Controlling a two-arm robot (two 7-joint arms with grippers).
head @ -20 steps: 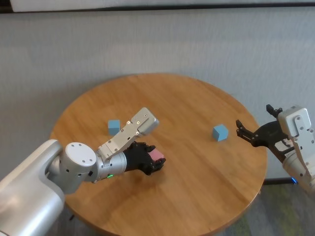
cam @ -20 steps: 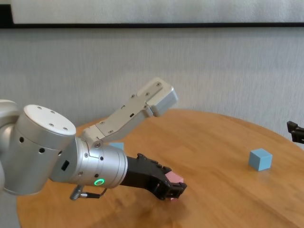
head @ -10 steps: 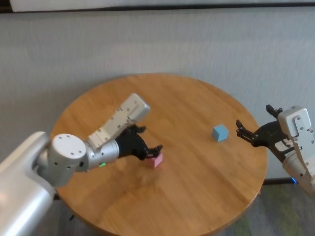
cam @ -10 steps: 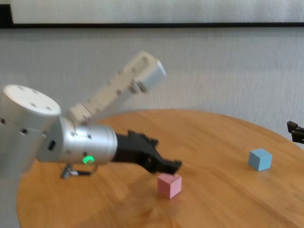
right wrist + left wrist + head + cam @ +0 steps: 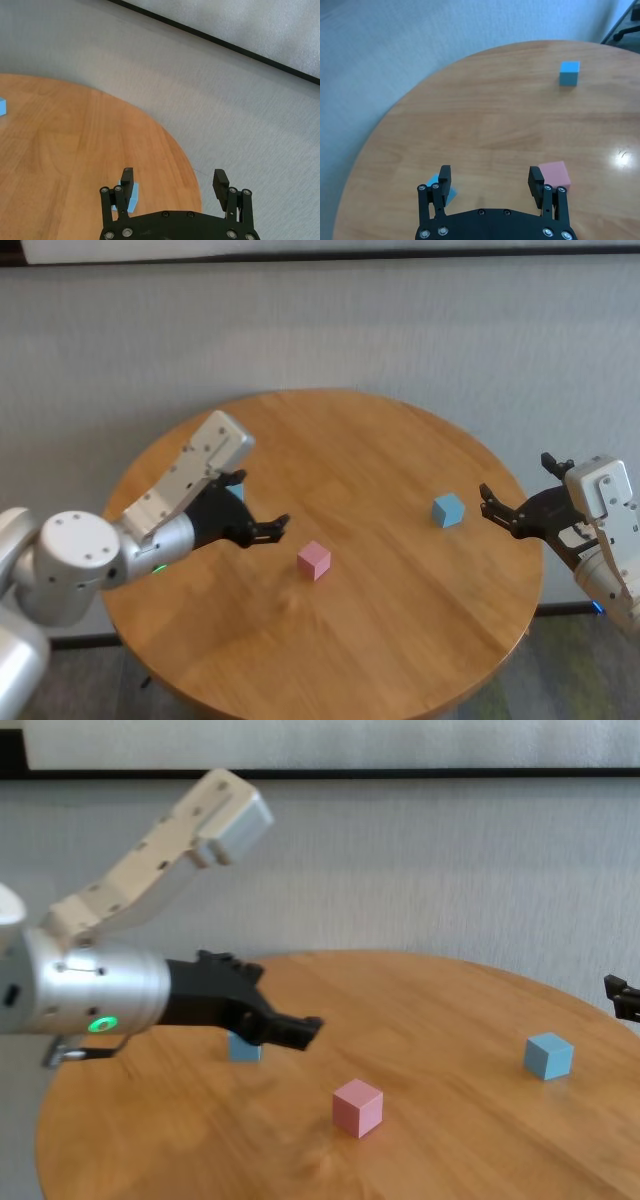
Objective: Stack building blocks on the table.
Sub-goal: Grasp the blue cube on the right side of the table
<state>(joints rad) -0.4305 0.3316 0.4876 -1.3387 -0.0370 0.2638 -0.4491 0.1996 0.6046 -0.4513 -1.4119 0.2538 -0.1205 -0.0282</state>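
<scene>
Left gripper [image 5: 262,527], jaws now wide, has let go of the pink block [image 5: 314,560] and pulled back; I read it as the stack's base, probably. Right gripper [image 5: 512,513], spread, waits beside the blue block [image 5: 447,509].

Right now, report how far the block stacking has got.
Done: the pink block sits alone near the table's middle, released. In hand: nothing; the left gripper hangs open between it and the left blue block, and the right gripper waits open at the right edge. Left: all stacking; the right blue block also stands apart.
</scene>
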